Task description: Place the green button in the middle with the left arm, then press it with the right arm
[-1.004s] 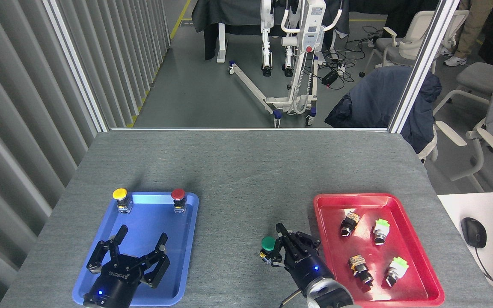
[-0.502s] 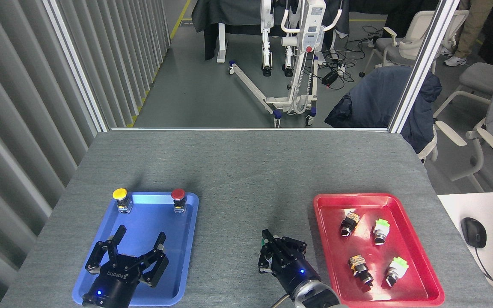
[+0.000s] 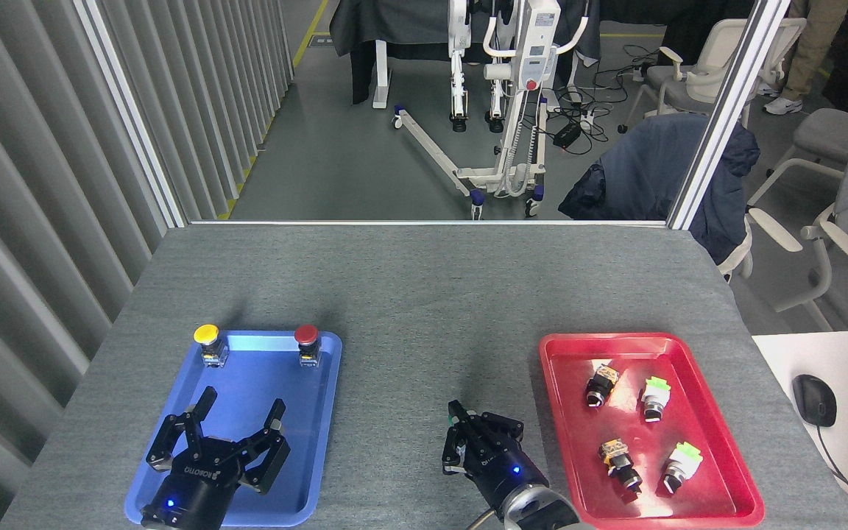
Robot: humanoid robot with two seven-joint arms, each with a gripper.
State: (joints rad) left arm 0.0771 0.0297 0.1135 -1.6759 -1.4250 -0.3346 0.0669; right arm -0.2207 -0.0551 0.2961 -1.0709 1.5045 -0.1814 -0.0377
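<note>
My right gripper [image 3: 461,418] is over the bare grey middle of the tabletop [image 3: 409,346], between the two trays, with its fingers drawn together and shut. It sits on top of the green button [image 3: 453,420], which is almost wholly hidden; only a sliver of green shows by the fingertips. My left gripper [image 3: 242,406] hovers over the near half of the blue tray [image 3: 324,412]. Its fingers are spread open and hold nothing.
A yellow-capped button [image 3: 206,336] and a red-capped button [image 3: 307,336] stand at the blue tray's far edge. The red tray [image 3: 550,383] on the right holds two white switches with light-green tops [image 3: 657,386] and two dark ones [image 3: 601,383]. A mouse [image 3: 814,400] lies on the white desk.
My right gripper has shifted left and down onto the green button, which was in plain view beside it and is now covered. The left gripper has barely moved.
</note>
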